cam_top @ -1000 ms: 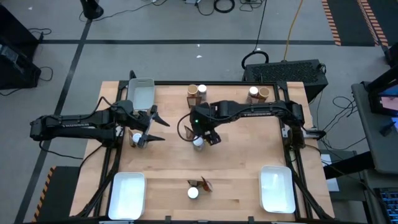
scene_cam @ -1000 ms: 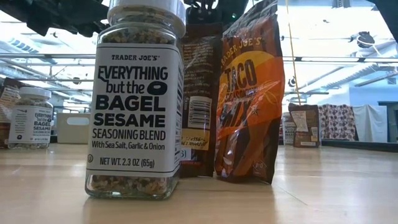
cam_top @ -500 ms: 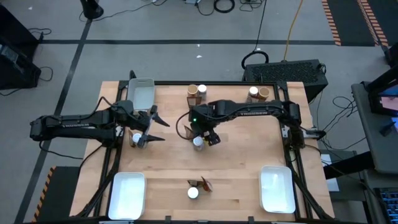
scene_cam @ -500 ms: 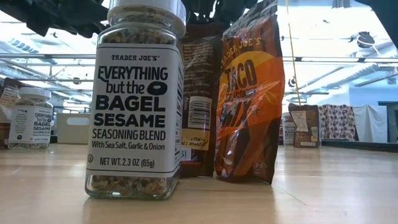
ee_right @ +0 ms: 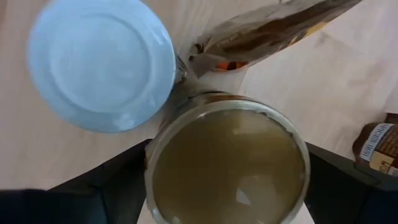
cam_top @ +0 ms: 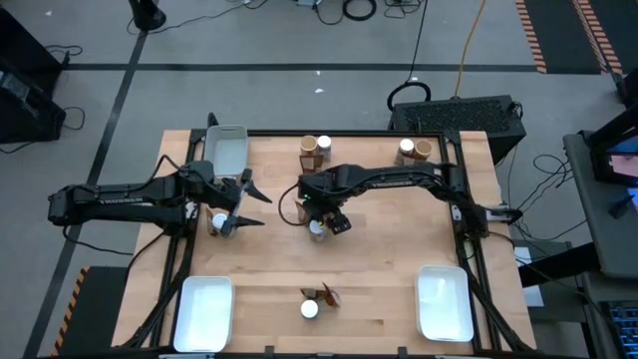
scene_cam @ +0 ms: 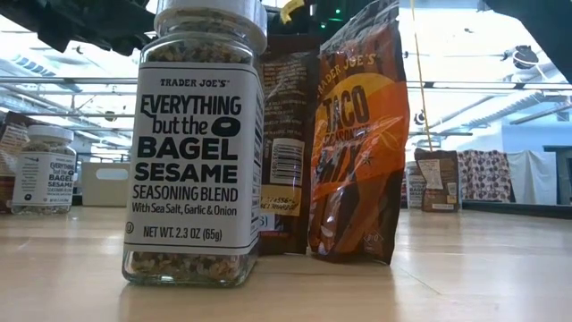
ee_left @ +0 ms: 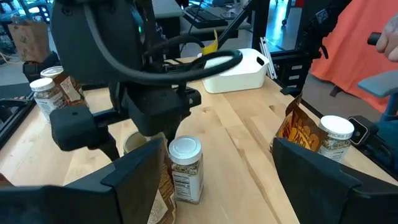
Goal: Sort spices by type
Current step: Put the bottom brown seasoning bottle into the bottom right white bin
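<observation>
Two arms reach over the wooden table [cam_top: 379, 269]. The right gripper [cam_top: 321, 221] hangs straight down over a small cluster at the table's middle; in its own wrist view its dark fingers [ee_right: 93, 190] stand on either side of a tan-lidded jar [ee_right: 227, 165], close against its sides, though whether they clench it I cannot tell. Just beside that jar stands a white-lidded jar [ee_right: 101, 64], with a brown sachet [ee_right: 273, 28] touching the pair.

The left gripper [cam_top: 244, 204] waits near the table's left edge, its fingers spread wide apart and holding nothing, with another white-lidded jar [cam_top: 218, 221] just beneath it.

More spices are scattered about: two jars [cam_top: 316, 147] at the far edge, two more [cam_top: 414, 150] near the far right corner, and at the near edge a bagel seasoning jar [scene_cam: 195, 143] standing upright with taco sachets [scene_cam: 357, 143] leaning just behind it.

White trays sit at the far left [cam_top: 227, 148], near left [cam_top: 203, 311] and near right [cam_top: 445, 302].
</observation>
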